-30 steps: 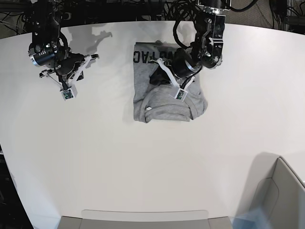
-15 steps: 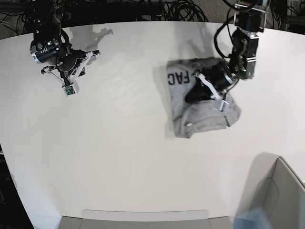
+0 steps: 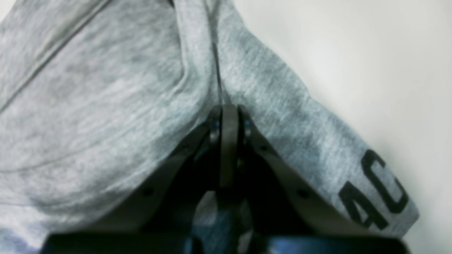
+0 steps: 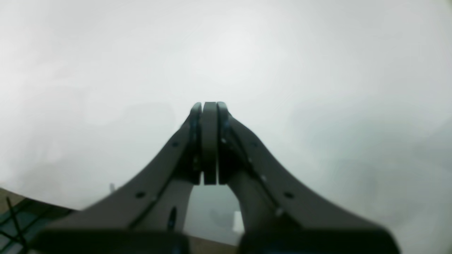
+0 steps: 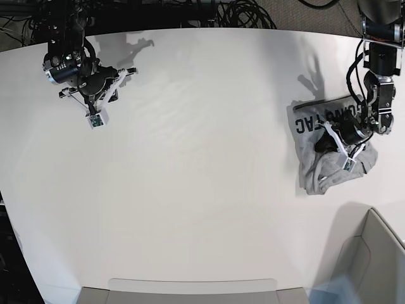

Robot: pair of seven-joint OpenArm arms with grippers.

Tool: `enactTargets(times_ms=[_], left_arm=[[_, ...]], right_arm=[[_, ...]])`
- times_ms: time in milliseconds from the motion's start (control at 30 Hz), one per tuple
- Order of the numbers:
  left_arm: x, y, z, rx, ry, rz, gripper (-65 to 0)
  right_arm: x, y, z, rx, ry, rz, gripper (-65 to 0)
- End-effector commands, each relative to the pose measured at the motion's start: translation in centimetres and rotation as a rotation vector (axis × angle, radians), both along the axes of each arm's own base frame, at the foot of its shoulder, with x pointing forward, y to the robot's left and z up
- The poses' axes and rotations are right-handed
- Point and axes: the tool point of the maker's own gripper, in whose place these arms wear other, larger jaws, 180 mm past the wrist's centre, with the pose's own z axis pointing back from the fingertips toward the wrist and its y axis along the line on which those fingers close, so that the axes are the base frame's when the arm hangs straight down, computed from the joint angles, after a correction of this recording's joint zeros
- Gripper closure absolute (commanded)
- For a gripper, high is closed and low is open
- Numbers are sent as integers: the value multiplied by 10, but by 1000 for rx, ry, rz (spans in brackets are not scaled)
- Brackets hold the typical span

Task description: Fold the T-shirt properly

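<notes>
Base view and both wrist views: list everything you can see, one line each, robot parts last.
T-shirt: one, heather grey with black block lettering, folded into a bundle near the table's right edge in the base view.
Table: one, white, fills most of the base view.
Bin: one, grey, bottom right corner of the base view, only partly in frame.
Tray edge: one, pale grey, along the bottom of the base view.
Cables: a tangle, black, behind the far edge of the table.
Left hand: one, black, shut and pressed into a crease of the T-shirt.
Right hand: one, black, shut on nothing, above bare table at the base view's upper left.
</notes>
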Motion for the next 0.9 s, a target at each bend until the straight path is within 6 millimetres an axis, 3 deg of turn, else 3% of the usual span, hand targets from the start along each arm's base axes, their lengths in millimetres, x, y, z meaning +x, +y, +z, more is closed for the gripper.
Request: enactTargets(times_ms=[0, 67, 200, 333, 400, 500, 600, 867], left_arm=[[-18, 13, -10, 107, 94, -42, 0], [-5, 0, 5, 106, 36, -82, 0], [20, 5, 56, 122, -113, -71, 0], [39, 6, 135, 91, -382, 18, 0], [37, 12, 171, 81, -506, 85, 0], [26, 14, 208, 66, -642, 173, 0], [2, 20, 214, 74, -670, 237, 0], [-86, 34, 168, 67, -568, 410, 0]], right_arm=[[7, -1, 9, -1, -40, 4, 0], [7, -1, 10, 0, -43, 4, 0], [17, 3, 20, 10, -98, 9, 0], [31, 11, 34, 59, -241, 9, 0], [36, 14, 41, 90, -321, 7, 0], [34, 20, 49, 140, -430, 0, 0], [26, 25, 54, 198, -506, -35, 0], [-24, 28, 38, 245, -494, -78, 0]])
